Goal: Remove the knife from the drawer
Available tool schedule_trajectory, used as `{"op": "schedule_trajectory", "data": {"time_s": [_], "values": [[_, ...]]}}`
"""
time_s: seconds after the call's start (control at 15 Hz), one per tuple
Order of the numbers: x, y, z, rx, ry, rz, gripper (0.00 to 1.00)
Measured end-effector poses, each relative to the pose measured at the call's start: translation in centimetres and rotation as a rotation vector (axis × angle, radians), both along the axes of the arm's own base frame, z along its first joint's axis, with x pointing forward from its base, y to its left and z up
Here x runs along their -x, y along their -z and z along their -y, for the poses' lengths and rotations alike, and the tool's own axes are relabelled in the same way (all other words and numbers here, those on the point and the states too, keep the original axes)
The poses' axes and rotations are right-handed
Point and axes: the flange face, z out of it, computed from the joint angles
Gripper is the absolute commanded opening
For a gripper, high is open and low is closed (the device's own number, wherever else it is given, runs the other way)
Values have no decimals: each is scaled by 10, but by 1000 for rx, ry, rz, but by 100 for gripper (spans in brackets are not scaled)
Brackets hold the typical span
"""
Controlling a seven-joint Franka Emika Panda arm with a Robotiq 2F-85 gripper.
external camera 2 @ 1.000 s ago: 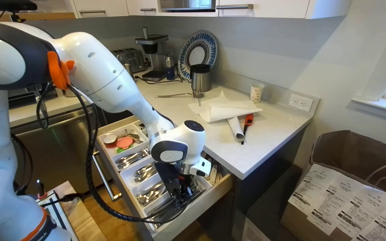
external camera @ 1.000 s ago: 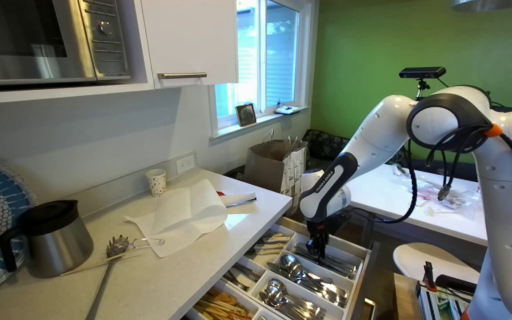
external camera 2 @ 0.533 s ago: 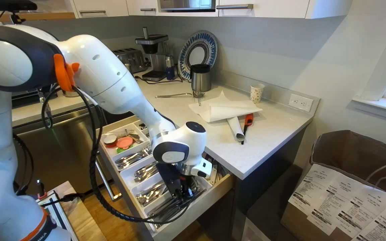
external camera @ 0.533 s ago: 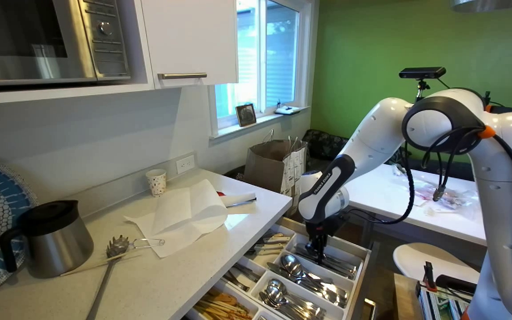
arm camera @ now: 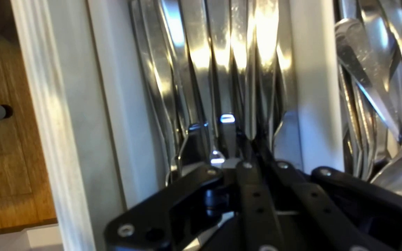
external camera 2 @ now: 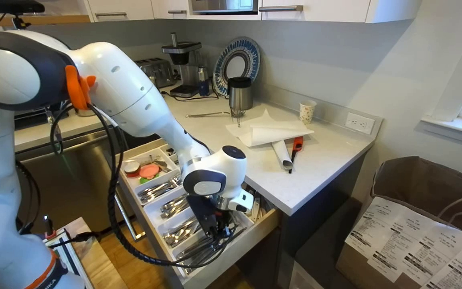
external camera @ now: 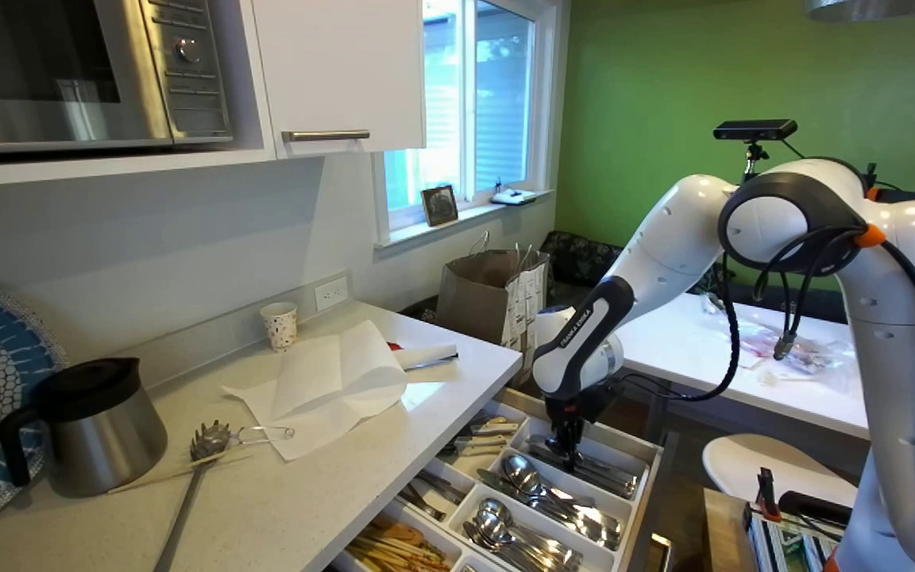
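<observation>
The open white drawer (external camera: 642, 516) holds a divided tray with silver cutlery; it also shows in an exterior view (external camera 2: 233, 255). My gripper (external camera: 567, 459) points down into the end compartment of silver table knives, seen also in an exterior view (external camera 2: 218, 241). In the wrist view the fingertips (arm camera: 252, 143) converge on the end of a slim silver knife (arm camera: 251, 87) standing edge-on among several others. The fingers look shut on it, though the tips are dark and blurred. The knife lies low in its compartment, its lower part hidden by the fingers.
A white divider (arm camera: 316, 83) separates the knives from the spoons (external camera: 523, 475). The drawer's side wall (arm camera: 79, 139) stands close on the other side. Wooden-handled knives (external camera: 485, 438) lie near the countertop (external camera: 457, 405), which overhangs the drawer. A paper bag (external camera: 477, 298) stands beyond.
The arm has lowered slightly and moved a little, then held its place. The fingers seem to have drawn together among the knives.
</observation>
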Motion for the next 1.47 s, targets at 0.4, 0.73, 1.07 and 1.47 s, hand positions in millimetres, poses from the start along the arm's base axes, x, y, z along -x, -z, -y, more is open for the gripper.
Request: {"op": "schedule_trajectory", "data": {"time_s": [0.4,0.73,1.07,1.47], "values": [[1,-18,1,6,5,29,1],[10,-46,1,13,14,70,1],[22,-75,-1,15,7,119,1],[39,-113,-4,21,-18,195,1]]}}
